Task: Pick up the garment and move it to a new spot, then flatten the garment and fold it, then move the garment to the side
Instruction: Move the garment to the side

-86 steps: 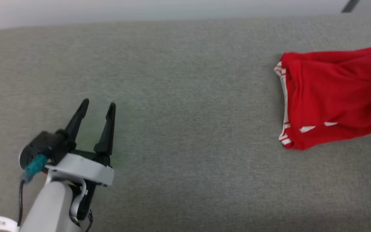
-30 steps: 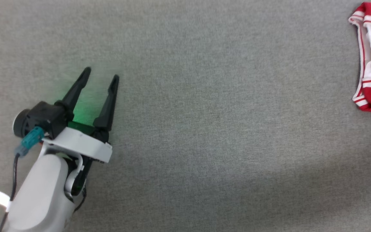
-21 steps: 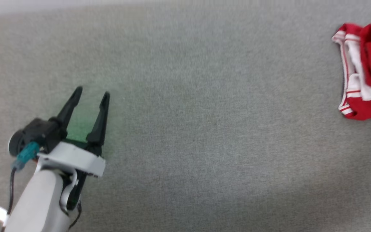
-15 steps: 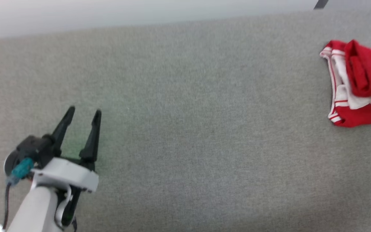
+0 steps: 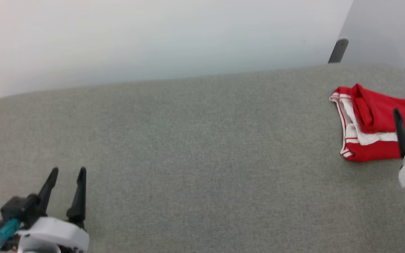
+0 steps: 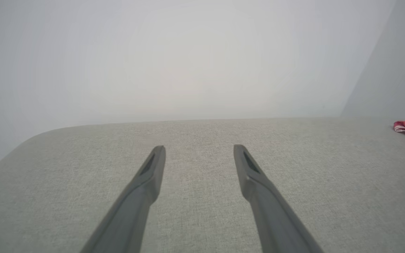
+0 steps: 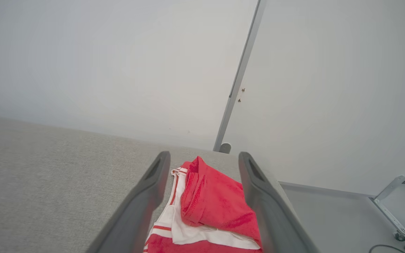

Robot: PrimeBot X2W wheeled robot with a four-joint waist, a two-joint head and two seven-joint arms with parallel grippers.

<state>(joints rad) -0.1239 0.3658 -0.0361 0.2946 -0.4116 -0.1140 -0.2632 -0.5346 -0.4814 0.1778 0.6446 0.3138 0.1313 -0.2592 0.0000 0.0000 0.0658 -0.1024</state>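
Grey upholstery [image 5: 202, 140], white wall [image 5: 153, 42] behind; left tool [image 5: 67, 171] released, right tool [image 7: 204, 154] released over the crumpled garment [image 7: 216, 203].

Red garment [image 5: 374, 135] with white striped trim, folded bundle, on grey surface, far right

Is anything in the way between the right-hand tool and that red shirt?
Nothing visible is. The open right tool points straight at the bunched red jersey shirt with white striped trim, which lies on the grey fabric surface and shows between the tool's two dark fingers.
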